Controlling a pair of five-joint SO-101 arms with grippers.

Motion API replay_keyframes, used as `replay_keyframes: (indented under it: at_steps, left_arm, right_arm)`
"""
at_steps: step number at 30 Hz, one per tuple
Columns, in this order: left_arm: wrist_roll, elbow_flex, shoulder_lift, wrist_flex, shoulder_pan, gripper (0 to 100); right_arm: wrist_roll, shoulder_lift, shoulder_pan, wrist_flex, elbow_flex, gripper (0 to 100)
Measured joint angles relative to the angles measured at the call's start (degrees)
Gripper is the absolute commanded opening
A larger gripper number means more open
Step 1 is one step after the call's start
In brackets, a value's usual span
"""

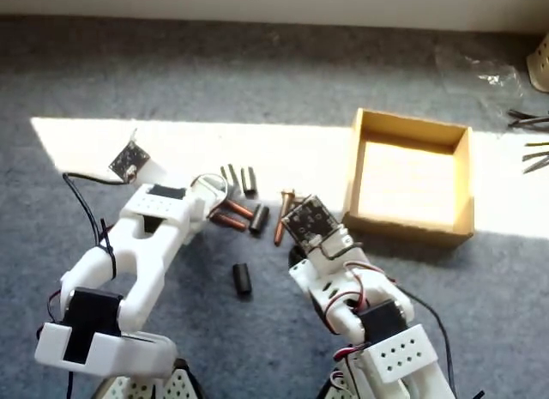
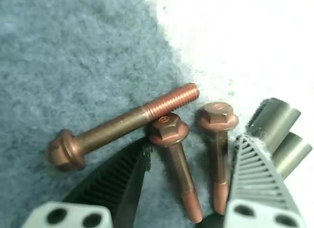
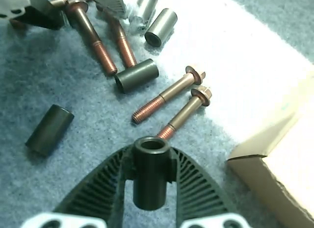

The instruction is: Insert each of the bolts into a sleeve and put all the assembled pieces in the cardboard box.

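Right side: your right gripper [image 3: 152,157] pinches a dark sleeve [image 3: 151,176], open bore showing. Just beyond it a pair of bolts [image 3: 169,93] lies side by side on the carpet [image 3: 29,179], near the cardboard box [image 1: 410,232]

Left side: your left gripper [image 2: 194,142] is spread wide, low over the carpet, its fingers straddling two copper bolts [image 2: 179,174]. A third bolt [image 2: 113,127] lies crosswise, threaded end touching one head. Grey sleeves [image 2: 277,120] sit just outside one finger

A loose sleeve [image 1: 242,279] lies between the arms
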Motion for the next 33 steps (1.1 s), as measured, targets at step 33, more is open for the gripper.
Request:
replay_keyframes:
  at_steps: [33]
  left_arm:
    - [0.0,7.3,-9.1,1.2,-2.7,26]
  right_arm:
    - [0.0,0.0,0.0,0.0,0.0,0.5]
